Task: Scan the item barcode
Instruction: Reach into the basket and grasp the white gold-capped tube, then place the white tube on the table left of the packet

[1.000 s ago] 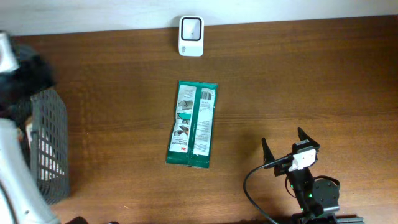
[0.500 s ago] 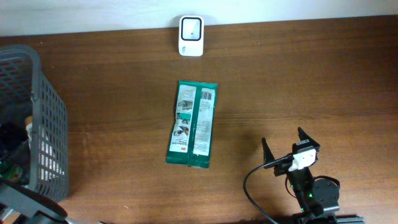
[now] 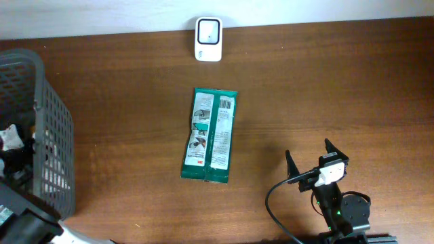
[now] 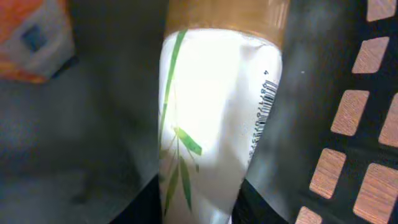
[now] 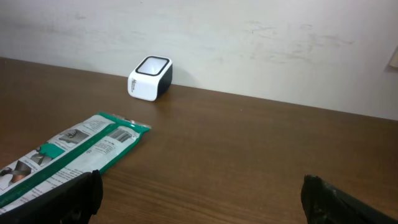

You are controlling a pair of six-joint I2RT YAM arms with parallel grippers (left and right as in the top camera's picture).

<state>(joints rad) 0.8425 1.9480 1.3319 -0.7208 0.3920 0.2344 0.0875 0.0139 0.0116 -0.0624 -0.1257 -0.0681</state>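
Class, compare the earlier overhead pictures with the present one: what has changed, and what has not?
The left arm has moved off the top of the grey basket and down inside it; the left hand now straddles a white tube, grip unclear. The green packet, scanner and open right hand stayed put.

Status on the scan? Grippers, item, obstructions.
Left gripper down in basket, jaws around white tube, grip unconfirmed. Right gripper open, empty, over table. Scanner at far edge; green pack lies flat in front of it.
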